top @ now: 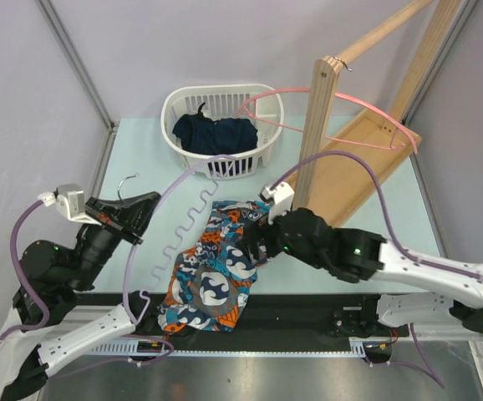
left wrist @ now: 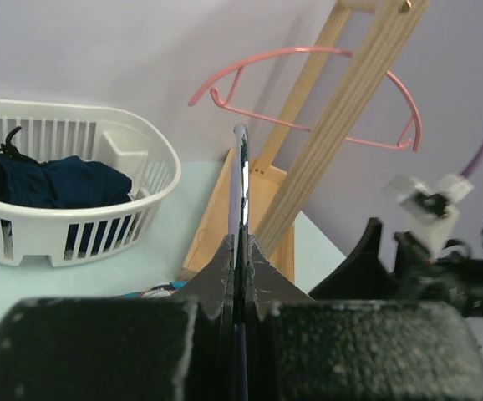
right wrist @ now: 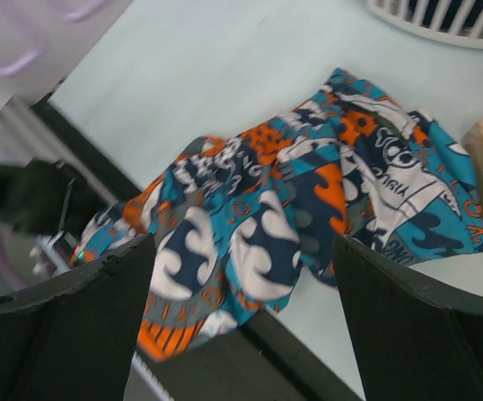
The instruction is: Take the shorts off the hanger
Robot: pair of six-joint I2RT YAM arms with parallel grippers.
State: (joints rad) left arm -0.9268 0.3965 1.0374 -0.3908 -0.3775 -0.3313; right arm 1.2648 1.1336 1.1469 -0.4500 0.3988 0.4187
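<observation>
From above, the shorts lie crumpled on the table near its front edge, the hanger tilted just to their left with its wavy bar beside the cloth, pinched near the hook by the left fingers, while the right fingers hang over the shorts. The left wrist view shows those fingers pressed together on the thin lavender hanger, seen edge-on. In the right wrist view, the fingers are spread wide and hold nothing, the shorts below them.

Pale lavender walls enclose a light-teal table and wooden rack.
</observation>
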